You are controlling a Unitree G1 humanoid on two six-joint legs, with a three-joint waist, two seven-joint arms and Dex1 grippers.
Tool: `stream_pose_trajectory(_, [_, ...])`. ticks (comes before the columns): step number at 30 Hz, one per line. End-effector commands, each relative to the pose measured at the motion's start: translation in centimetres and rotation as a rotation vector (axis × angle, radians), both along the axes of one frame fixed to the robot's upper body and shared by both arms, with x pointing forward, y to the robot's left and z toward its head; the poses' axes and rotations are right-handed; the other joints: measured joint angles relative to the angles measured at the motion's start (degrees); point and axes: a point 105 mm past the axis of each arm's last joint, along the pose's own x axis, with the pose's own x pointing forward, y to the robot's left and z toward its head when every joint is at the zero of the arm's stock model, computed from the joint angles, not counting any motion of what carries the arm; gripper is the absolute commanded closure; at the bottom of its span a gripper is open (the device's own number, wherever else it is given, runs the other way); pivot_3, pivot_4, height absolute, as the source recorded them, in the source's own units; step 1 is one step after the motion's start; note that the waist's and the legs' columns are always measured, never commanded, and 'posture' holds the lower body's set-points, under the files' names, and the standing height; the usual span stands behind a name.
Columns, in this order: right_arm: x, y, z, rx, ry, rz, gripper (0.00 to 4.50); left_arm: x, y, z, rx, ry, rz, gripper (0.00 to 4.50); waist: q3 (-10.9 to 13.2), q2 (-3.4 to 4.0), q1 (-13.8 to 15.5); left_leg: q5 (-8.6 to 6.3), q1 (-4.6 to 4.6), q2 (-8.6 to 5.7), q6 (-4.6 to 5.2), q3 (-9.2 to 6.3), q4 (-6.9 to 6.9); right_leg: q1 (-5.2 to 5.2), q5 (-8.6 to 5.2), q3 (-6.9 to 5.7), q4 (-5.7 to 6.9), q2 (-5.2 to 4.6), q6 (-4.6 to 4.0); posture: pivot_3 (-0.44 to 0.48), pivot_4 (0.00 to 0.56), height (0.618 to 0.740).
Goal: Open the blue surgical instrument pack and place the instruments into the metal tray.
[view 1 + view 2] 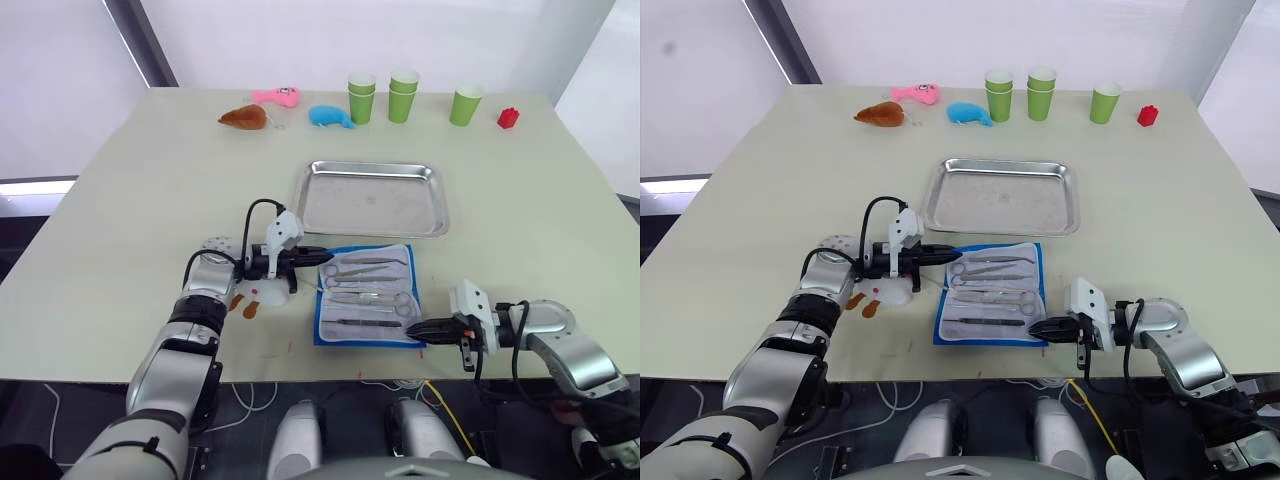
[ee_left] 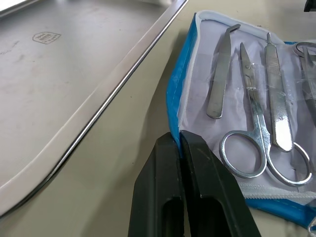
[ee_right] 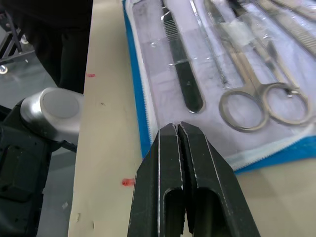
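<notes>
The blue surgical instrument pack [image 1: 318, 328] lies open and flat near the table's front edge, its pale lining facing up. Several instruments [image 1: 362, 297] lie in rows on the lining, among them ring-handled scissors [image 2: 252, 133] and a flat scalpel handle [image 3: 182, 74]. Just behind the pack sits the metal tray [image 1: 371, 200], with nothing in it. My left gripper [image 1: 325, 254] is shut, its tip at the pack's far left corner. My right gripper [image 1: 412, 328] is also shut, its tip at the pack's near right corner. The wrist views show both tips, the left gripper [image 2: 178, 140] and the right gripper [image 3: 176, 129], against the blue border.
At the table's back stand green cups [image 1: 403, 95], a red block [image 1: 508, 118], a blue whale toy [image 1: 329, 116], a pink toy [image 1: 278, 96] and a brown toy [image 1: 244, 118]. A small white toy with orange feet [image 1: 255, 295] lies under my left wrist. The table's front edge runs just below the pack.
</notes>
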Motion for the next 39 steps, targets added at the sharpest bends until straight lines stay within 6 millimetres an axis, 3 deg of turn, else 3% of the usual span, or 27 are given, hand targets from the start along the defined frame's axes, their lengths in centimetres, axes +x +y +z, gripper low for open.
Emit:
stream_pose_trajectory(1, [0.3, -0.3, 0.3, -0.009, -0.029, 0.006, 4.50, -0.4, 0.5, -1.9, 0.033, 0.059, 0.036, 3.86, 0.0, 0.00, 0.0, 0.00, 0.00, 0.00, 0.00, 0.00, 0.00, 0.00, 0.00, 0.00, 0.00, 0.00, 0.00, 0.000, 0.150, 0.739])
stream_pose_trajectory(3, [0.3, -0.2, 0.1, -0.010, -0.030, 0.007, 4.50, 0.0, 0.8, -1.8, 0.041, 0.022, 0.070, 3.16, 0.0, 0.00, 0.0, 0.00, -0.01, 0.00, 0.00, 0.00, 0.00, 0.00, 0.00, 0.00, -0.01, 0.00, 0.00, 0.000, 0.150, 0.739])
stream_pose_trajectory(10, [0.3, 0.0, 0.2, 0.004, -0.041, 0.010, 4.50, -0.1, 1.0, -1.9, 0.011, 0.043, 0.082, 3.16, 0.0, 0.00, -0.1, 0.00, -0.01, 0.00, 0.00, -0.01, -0.03, -0.02, 0.00, 0.00, -0.01, 0.00, 0.00, 0.000, 0.150, 0.739])
stream_pose_trajectory(17, [0.4, 0.4, 2.1, 0.097, -0.060, -0.003, 4.50, -0.2, 0.6, -1.4, -0.016, 0.027, 0.063, 3.16, 0.0, 0.01, -0.1, 0.00, -0.02, 0.00, 0.00, -0.01, -0.04, -0.02, 0.00, 0.00, -0.01, 0.01, 0.00, 0.000, 0.150, 0.739])
stream_pose_trajectory(20, [0.0, 0.5, 2.9, 0.127, -0.061, 0.003, 3.71, -0.1, 0.2, -0.6, -0.050, -0.001, 0.047, 3.10, 0.0, 0.04, -0.1, 0.00, -0.05, 0.00, 0.00, -0.02, -0.05, -0.04, 0.00, -0.01, -0.02, 0.01, 0.00, 0.000, 0.150, 0.739])
stream_pose_trajectory(24, [-1.0, 0.7, 4.0, 0.169, -0.063, 0.021, 1.79, -0.9, -0.5, 0.8, -0.106, -0.063, -0.028, 3.10, 0.0, 0.04, 0.0, 0.00, -0.19, 0.00, 0.00, -0.03, -0.06, -0.14, -0.01, -0.01, -0.06, 0.00, -0.01, 0.000, 0.150, 0.739])
stream_pose_trajectory(28, [-1.2, 0.5, 5.1, 0.201, -0.073, 0.005, 0.15, -1.2, -0.4, 1.8, -0.121, -0.120, -0.059, 3.10, 0.1, 0.03, 0.1, -0.01, -0.32, 0.00, 0.00, -0.05, -0.09, -0.23, -0.02, -0.03, -0.12, 0.00, -0.01, 0.000, 0.150, 0.739])
stream_pose_trajectory(33, [-0.5, 0.7, 6.9, 0.265, -0.115, -0.036, 0.03, -1.1, -0.4, 3.5, -0.177, -0.153, -0.074, 3.10, 0.2, -0.05, 0.0, -0.01, -0.33, -0.01, 0.00, -0.09, -0.09, -0.22, -0.02, -0.07, -0.12, 0.00, -0.01, 0.000, 0.150, 0.739])
stream_pose_trajectory(34, [-0.3, 0.7, 7.1, 0.276, -0.122, -0.042, 0.00, -1.1, -0.4, 3.7, -0.186, -0.154, -0.074, 2.62, 0.2, -0.06, 0.0, 0.00, -0.32, -0.01, 0.00, -0.11, -0.09, -0.22, -0.02, -0.08, -0.11, 0.00, -0.01, 0.000, 0.150, 0.739])
stream_pose_trajectory(36, [0.2, 0.7, 7.4, 0.287, -0.135, -0.054, 0.00, -1.0, -0.4, 4.0, -0.185, -0.171, -0.067, 2.45, 0.3, -0.07, 0.0, 0.00, -0.32, -0.01, 0.00, -0.12, -0.08, -0.23, -0.02, -0.08, -0.10, 0.00, 0.00, 0.000, 0.150, 0.739])
stream_pose_trajectory(39, [1.4, 0.8, 6.8, 0.245, -0.193, -0.070, 0.00, -0.6, -0.3, 4.2, -0.179, -0.195, -0.054, 1.06, 0.3, -0.12, 0.0, 0.00, -0.33, -0.01, 0.00, -0.12, -0.08, -0.22, -0.01, -0.08, -0.11, 0.00, 0.00, 0.000, 0.150, 0.739])
